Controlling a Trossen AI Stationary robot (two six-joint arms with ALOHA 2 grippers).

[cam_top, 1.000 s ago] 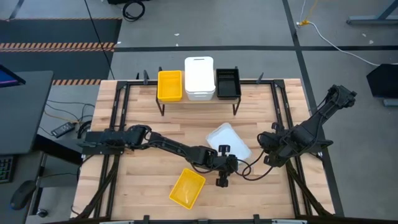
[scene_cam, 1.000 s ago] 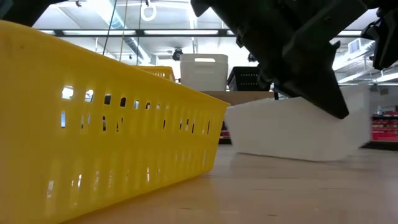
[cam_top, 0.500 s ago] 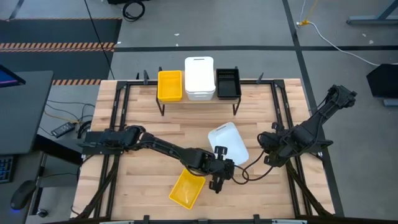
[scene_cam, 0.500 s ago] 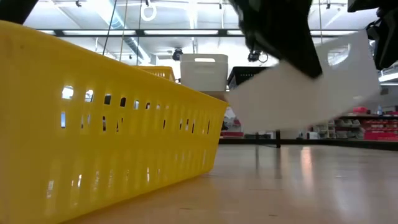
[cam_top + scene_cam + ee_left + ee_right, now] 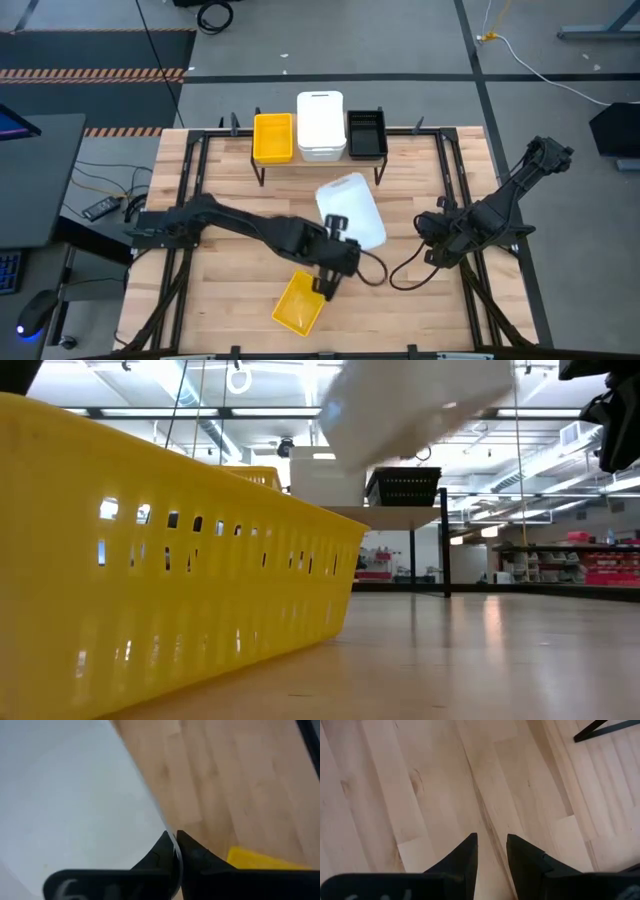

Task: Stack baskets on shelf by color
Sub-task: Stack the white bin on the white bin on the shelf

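My left gripper is shut on a white basket and carries it above the middle of the table; in the low view the white basket hangs high. A yellow basket lies flat on the tabletop near the front edge. On the shelf at the far side stand a yellow basket, a white basket and a black basket, side by side. My right gripper waits open over bare wood at the right. My left gripper pinches the white basket's side wall at its rim, one finger inside the basket and one outside. The fingers come slanting down from the near left side. The basket is lifted clear of the table and hangs tilted.
Black frame rails run along the table's left and right sides. A black cable loops on the wood near my right arm. Bare tabletop lies between the carried basket and the shelf.
My left gripper has risen and gone toward the far edge and the shelf. The white basket, which lay tilted on the table a second ago, has been lifted clear and carried along. The yellow basket on the table has stayed put.
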